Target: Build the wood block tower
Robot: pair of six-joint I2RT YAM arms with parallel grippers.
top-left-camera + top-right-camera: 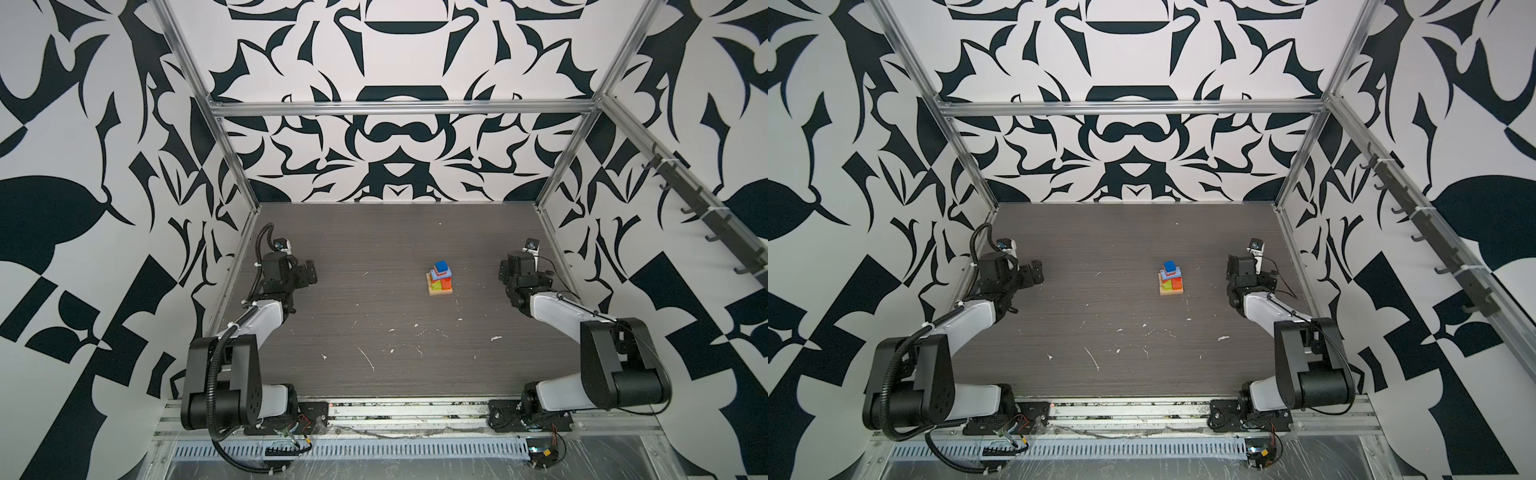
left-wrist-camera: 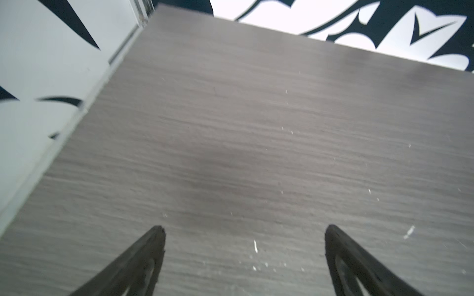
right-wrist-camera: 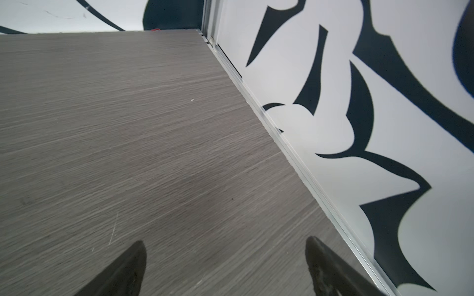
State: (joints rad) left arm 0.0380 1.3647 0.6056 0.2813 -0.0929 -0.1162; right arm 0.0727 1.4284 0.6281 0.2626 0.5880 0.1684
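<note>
On the table (image 1: 374, 328), wood block tower (image 1: 440, 280) (blue cube (image 1: 441, 266) topmost) between left gripper (image 2: 245, 228) and right gripper (image 3: 226, 240), both agape.

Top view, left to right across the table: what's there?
left gripper, open → wood block tower, blue cube on top → right gripper, open.

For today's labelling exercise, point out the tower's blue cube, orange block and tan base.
blue cube (image 1: 441, 266), in a top view, top face
orange block (image 1: 446, 283), in a top view, top face
tan base (image 1: 439, 293), in a top view, front edge
</note>
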